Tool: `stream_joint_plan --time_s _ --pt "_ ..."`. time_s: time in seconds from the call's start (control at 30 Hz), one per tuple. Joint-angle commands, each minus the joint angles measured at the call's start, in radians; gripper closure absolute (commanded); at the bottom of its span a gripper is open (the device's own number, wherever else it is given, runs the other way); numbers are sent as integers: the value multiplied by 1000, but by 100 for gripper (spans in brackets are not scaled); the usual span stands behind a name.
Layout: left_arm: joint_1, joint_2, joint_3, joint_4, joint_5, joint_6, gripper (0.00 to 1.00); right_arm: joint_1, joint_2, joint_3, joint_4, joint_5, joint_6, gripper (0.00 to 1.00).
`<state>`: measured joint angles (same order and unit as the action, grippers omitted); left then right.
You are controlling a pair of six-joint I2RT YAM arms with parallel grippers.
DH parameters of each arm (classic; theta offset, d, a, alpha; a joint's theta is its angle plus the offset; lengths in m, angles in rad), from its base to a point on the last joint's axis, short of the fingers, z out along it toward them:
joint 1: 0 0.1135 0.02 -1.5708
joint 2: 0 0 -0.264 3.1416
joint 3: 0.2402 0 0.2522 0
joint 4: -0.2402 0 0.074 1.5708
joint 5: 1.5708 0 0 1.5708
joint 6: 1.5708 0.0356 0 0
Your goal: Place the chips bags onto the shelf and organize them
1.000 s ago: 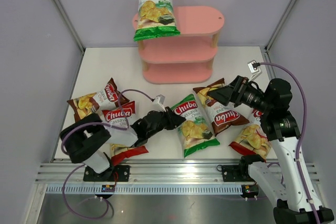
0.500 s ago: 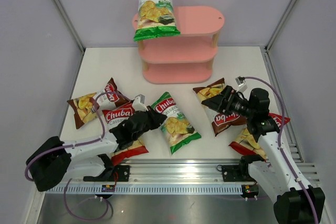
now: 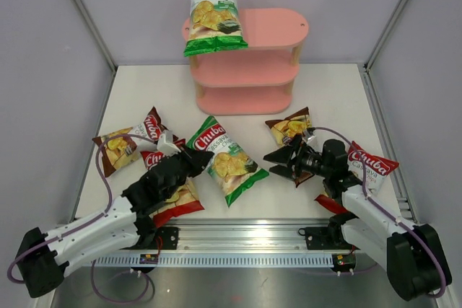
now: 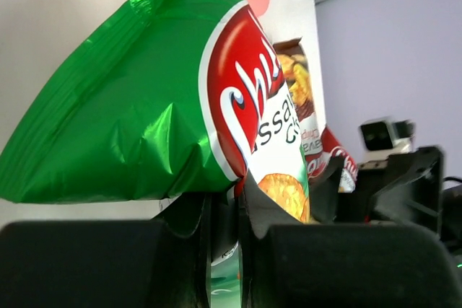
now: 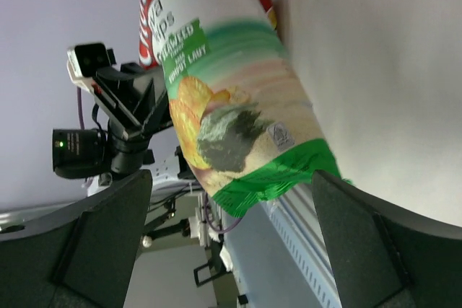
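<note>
Left tool (image 3: 198, 159) clamped on the edge of a green chips bag (image 3: 229, 166); right tool (image 3: 277, 164) spread wide, gripping nothing.

Pink shelf (image 3: 278, 28), green chips bag (image 3: 227, 162), white table (image 3: 144, 95)

Shelf (image 3: 268, 30): pink, three tiers, upright | upper green bag (image 3: 214, 17): top tier, overhanging left end | lower green bag (image 3: 229, 162): mid-worktop (image 3: 332, 102), edge pinched by left end effector (image 3: 196, 159) (logo up) | left brown bag (image 3: 133, 138), left red bag (image 3: 182, 200), right brown bag (image 3: 290, 126), right red bag (image 3: 369, 167): lying either side.
</note>
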<state>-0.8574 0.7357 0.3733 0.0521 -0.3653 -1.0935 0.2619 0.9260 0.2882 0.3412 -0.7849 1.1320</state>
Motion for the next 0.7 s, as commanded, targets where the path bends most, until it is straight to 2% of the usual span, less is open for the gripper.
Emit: stream_joint_plan --time_s 0.0,0.07,0.27,0.43,0.67 --pt "4 -77 42 6 -99 -45 100 127 -7 8 177 94 104 1" --pt "4 -110 50 -14 -118 -48 100 194 -12 20 182 137 104 1" --pt "4 -168 59 -26 -164 -63 100 223 -7 48 141 168 111 0" --pt "4 -193 47 24 -198 -72 100 263 37 78 74 177 103 0" --pt "4 -173 61 123 -135 -97 100 338 117 86 271 210 123 1"
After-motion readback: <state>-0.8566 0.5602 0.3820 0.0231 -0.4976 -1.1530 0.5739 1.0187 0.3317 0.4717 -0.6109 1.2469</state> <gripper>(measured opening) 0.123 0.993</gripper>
